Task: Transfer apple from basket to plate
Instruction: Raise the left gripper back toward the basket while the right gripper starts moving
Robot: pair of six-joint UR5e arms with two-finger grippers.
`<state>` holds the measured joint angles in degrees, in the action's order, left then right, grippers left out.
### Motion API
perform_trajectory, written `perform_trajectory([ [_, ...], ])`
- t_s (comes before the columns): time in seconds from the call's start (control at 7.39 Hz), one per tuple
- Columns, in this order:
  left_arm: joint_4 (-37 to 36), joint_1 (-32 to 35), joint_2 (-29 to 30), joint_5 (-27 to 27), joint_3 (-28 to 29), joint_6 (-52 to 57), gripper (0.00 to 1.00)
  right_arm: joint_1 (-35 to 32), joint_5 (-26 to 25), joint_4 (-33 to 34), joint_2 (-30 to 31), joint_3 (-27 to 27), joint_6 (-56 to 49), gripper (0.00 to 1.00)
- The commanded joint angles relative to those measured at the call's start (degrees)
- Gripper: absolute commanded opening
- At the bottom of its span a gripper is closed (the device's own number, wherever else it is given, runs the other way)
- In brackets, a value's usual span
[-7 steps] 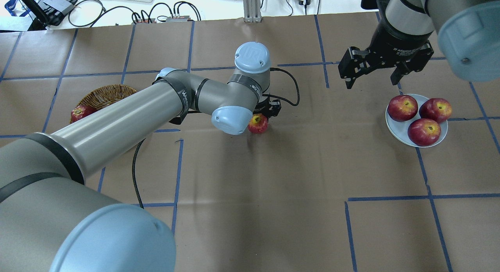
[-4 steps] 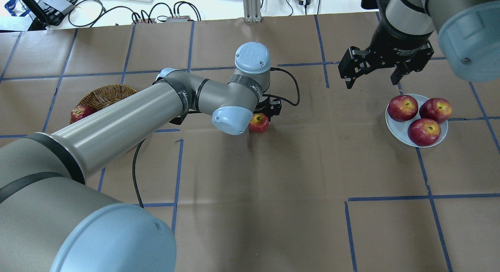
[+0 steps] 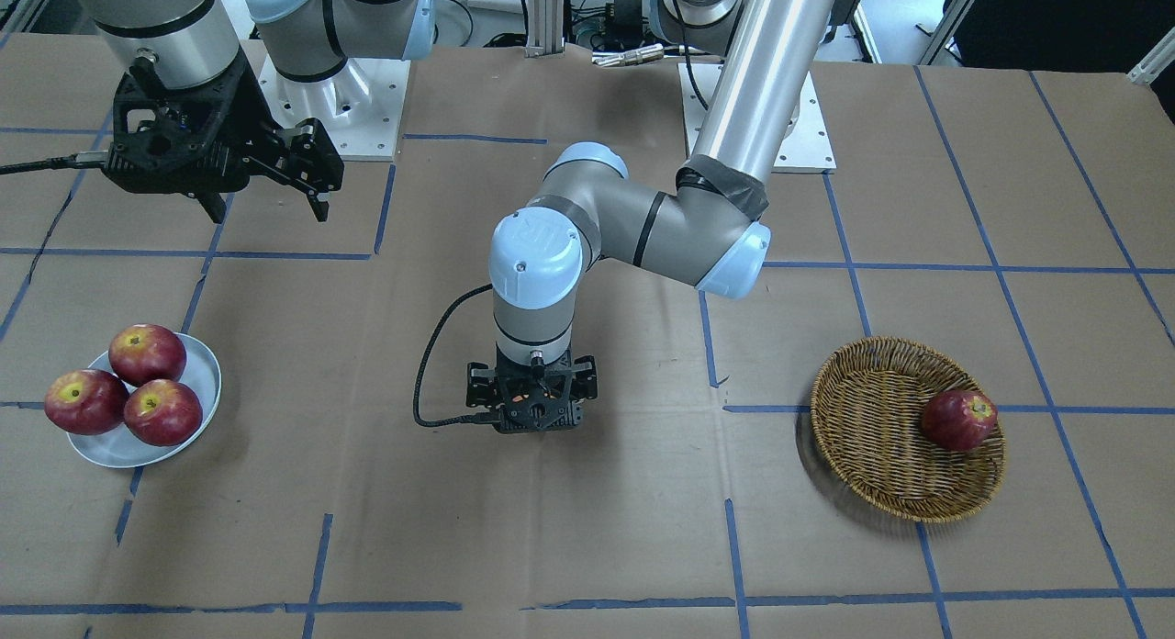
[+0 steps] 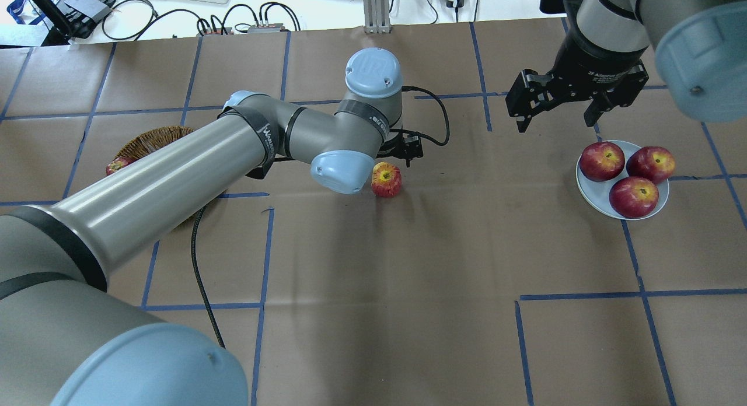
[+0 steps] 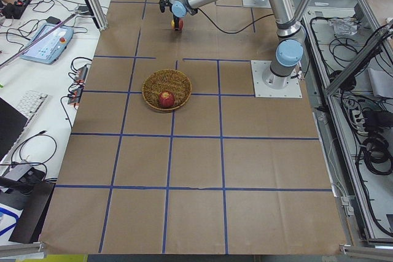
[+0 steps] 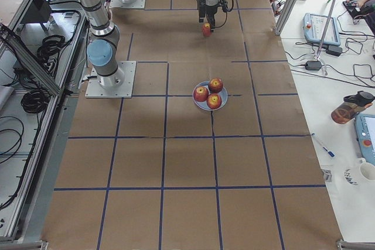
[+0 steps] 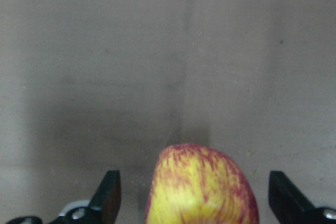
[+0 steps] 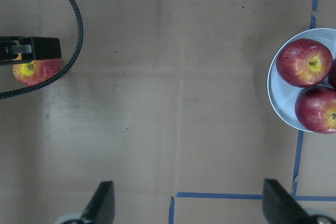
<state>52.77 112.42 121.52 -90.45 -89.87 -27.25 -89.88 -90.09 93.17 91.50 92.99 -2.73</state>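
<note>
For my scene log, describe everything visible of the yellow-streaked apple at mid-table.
The apple is red with broad yellow streaks, its skin smooth and whole. It appears to rest upright on the brown paper at mid-table, yellow stem hollow up, outside both the basket and the plate. The left gripper is open; in the wrist view its fingers stand clear on both sides.

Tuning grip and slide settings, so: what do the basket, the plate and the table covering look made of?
Basket: woven wicker, matte tan-brown; the interlaced strands show. Plate: smooth, pale bluish-white with a slight sheen; ceramic or plastic, the look leaves it open. Table covering: matte brown paper, likely kraft; faint creases, with blue tape lines on it.
</note>
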Motion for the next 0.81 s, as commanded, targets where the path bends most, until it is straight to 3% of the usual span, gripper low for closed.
perform_trajectory([
  [0.0,7.3,-1.3,-7.2,-0.2,1.7,4.7,0.99,0.1,0.0,0.0,0.0,0.0,0.0,1.00],
  [0.41,29.0,-9.0,-20.7,-0.3,6.5,16.7,0.99,0.1,0.0,0.0,0.0,0.0,-0.1,1.00],
  [0.68,34.9,-12.0,-26.7,-0.3,6.6,24.0,0.99,0.1,0.0,-0.1,0.0,0.0,-0.1,1.00],
])
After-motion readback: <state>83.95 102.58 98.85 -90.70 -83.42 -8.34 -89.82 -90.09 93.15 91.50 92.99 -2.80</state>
